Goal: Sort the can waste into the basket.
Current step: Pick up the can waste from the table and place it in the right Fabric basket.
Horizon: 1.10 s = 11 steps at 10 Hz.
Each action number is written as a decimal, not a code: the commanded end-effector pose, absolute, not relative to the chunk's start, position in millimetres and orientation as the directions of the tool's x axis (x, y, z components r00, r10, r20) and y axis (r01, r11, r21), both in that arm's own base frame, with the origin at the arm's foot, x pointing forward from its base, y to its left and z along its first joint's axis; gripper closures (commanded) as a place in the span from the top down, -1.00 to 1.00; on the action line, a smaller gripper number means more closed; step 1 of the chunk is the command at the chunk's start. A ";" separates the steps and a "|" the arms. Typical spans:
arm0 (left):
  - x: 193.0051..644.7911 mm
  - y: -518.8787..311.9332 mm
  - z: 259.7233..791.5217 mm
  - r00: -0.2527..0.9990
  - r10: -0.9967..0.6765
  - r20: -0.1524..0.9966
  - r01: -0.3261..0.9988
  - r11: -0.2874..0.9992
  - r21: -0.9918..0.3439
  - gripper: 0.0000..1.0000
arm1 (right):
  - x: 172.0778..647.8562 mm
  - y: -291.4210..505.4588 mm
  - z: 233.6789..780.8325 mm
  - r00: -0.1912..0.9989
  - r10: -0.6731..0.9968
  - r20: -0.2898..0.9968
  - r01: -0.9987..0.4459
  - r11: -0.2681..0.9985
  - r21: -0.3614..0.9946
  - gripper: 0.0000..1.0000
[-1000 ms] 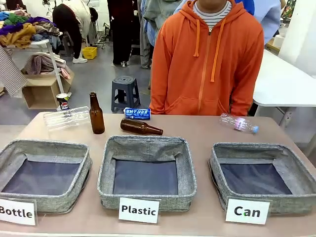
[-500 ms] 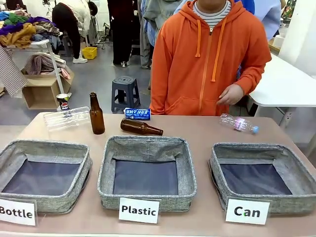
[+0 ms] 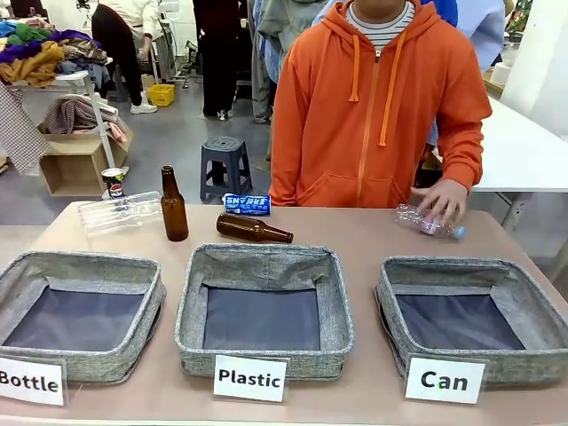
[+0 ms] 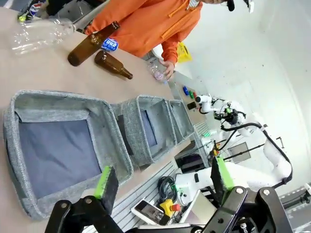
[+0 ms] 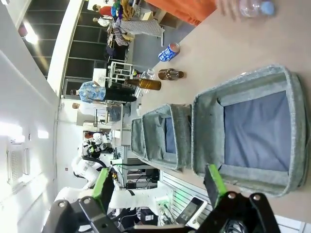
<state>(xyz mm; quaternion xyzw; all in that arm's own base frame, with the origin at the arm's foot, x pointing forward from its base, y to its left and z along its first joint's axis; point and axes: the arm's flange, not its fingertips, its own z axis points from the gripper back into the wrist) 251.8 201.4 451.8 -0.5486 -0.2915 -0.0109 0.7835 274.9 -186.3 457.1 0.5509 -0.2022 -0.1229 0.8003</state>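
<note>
One piece of can waste I can make out is the blue can [image 3: 246, 204] with white print. It lies on its side at the far edge of the surface [image 3: 355, 235], just behind the lying brown bottle [image 3: 253, 229]. It is well apart from the basket [image 3: 461, 265] carded "Can" on my right, whose dark lining is bare.

I judge the can light, thin-walled and still round, so a hard squeeze would dent it and the slick metal may skid. I would close across its round body near the middle, with modest force.

My left gripper [image 4: 163, 180] and right gripper [image 5: 157, 183] both hover over the near edge, fingers spread wide, holding nothing. The person's hand [image 3: 441, 200] rests on a clear plastic bottle [image 3: 424, 221] beyond the basket.
</note>
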 end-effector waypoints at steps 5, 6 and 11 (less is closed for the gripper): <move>467.9 153.4 528.6 0.702 -0.291 0.650 0.670 0.580 -0.463 1.00 | 277.7 -186.3 457.6 0.883 -0.416 0.219 -0.063 0.358 0.931 1.00; 499.3 147.0 523.1 0.648 -0.351 0.676 0.717 0.581 -0.385 1.00 | 277.7 -186.3 457.6 0.883 -0.416 0.219 -0.063 0.358 0.931 1.00; 582.3 154.9 453.5 0.452 -0.460 0.764 0.760 0.647 -0.061 1.00 | 277.7 -186.3 457.6 0.883 -0.416 0.219 -0.063 0.358 0.931 1.00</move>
